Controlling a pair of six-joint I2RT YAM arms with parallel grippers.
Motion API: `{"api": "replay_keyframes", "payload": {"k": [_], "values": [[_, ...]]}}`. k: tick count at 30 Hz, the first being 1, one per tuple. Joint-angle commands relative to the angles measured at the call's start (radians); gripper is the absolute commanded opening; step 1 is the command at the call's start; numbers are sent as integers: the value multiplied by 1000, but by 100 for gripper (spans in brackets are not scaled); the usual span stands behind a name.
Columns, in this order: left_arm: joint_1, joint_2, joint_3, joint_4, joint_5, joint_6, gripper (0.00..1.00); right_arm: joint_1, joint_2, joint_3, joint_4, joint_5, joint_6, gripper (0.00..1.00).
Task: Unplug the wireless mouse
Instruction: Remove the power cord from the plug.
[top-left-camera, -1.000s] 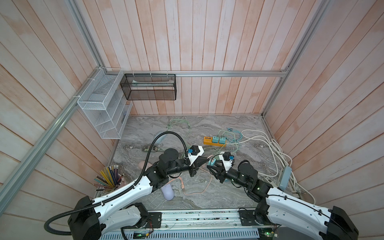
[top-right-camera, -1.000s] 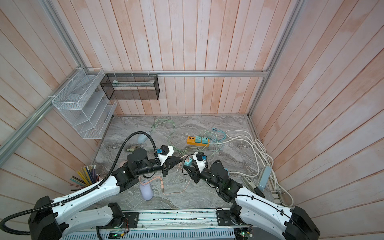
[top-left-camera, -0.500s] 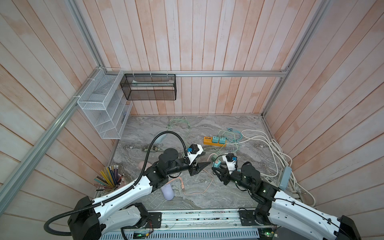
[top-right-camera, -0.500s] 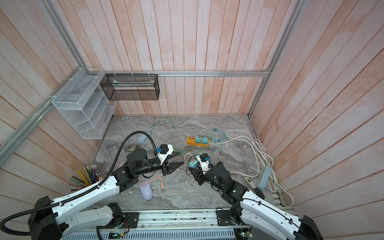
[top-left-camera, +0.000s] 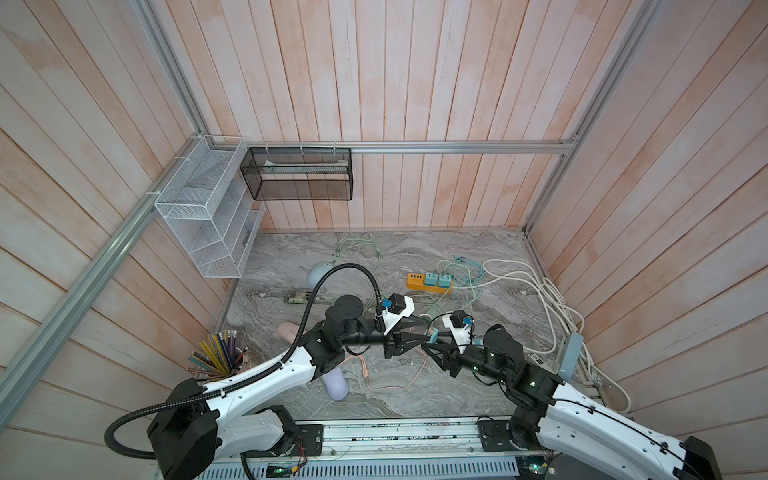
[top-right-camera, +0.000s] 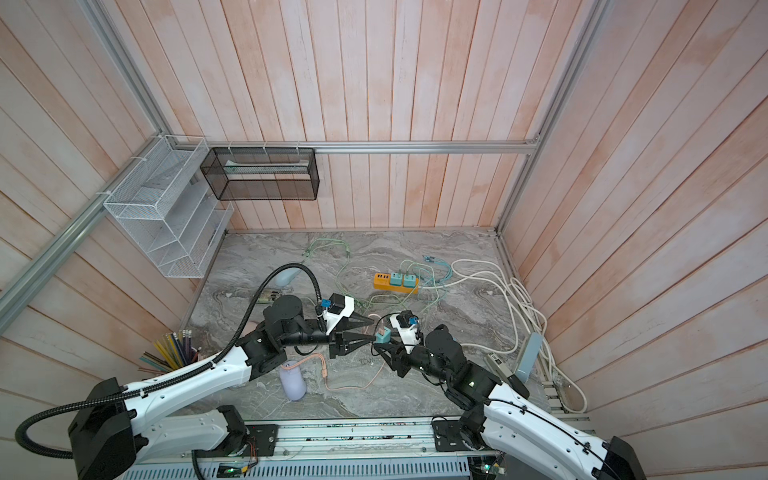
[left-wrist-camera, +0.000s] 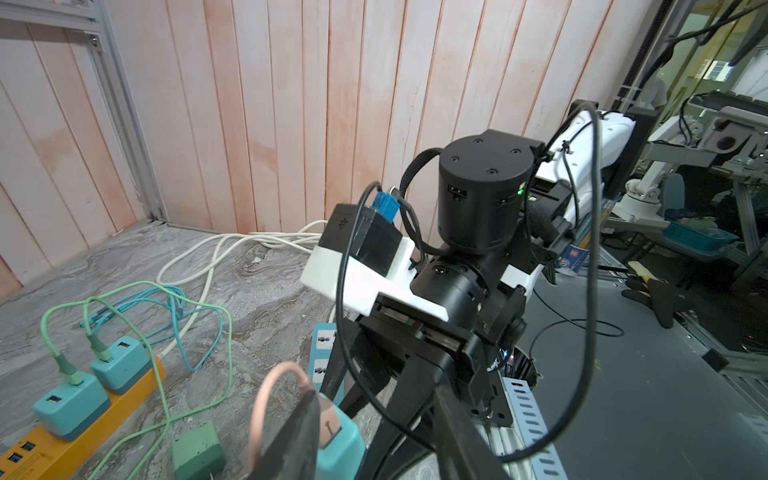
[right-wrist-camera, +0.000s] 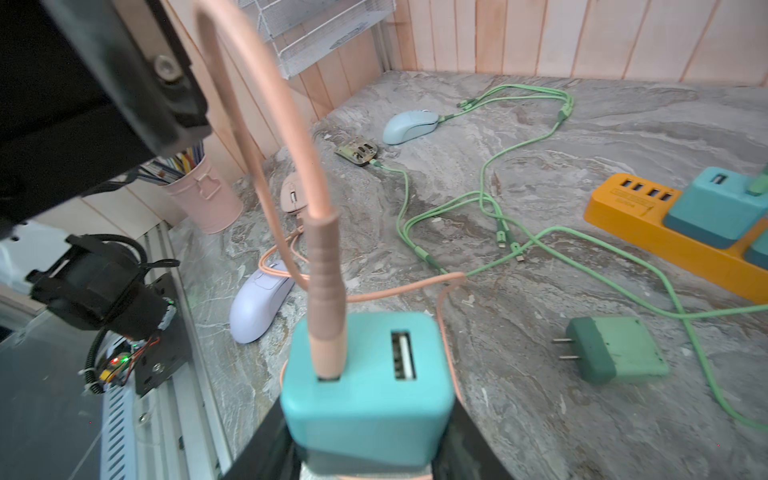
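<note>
My right jaws are clamped on the teal charger (right-wrist-camera: 365, 386), up off the table (right-wrist-camera: 644, 137). My left jaws are apart by the pink plug (right-wrist-camera: 326, 291). Its cord (right-wrist-camera: 415, 286) seems to run down to the lilac mouse (right-wrist-camera: 255, 307) lying there. I should pinch the plug and pull straight out.

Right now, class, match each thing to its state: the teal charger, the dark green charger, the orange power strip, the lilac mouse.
1 teal charger
2 dark green charger
3 orange power strip
4 lilac mouse

A carries two plugged-in chargers
B lies loose, prongs bare
C lies near the front edge of the table
D gripped by the jaws of the right gripper

Pairs: 1-D, 2-B, 3-A, 4-C
</note>
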Motion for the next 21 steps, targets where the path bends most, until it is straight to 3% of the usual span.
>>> {"api": "replay_keyframes", "payload": {"k": [1, 10, 21], "values": [[3, 18, -9, 13, 44, 13, 47, 2, -18, 35, 39, -107, -1, 26], [3, 62, 10, 9, 57, 9, 47, 2, -23, 54, 60, -160, 5, 25], [3, 56, 28, 7, 45, 5, 18, 2, 35, 59, 73, -177, -2, 25]]}}
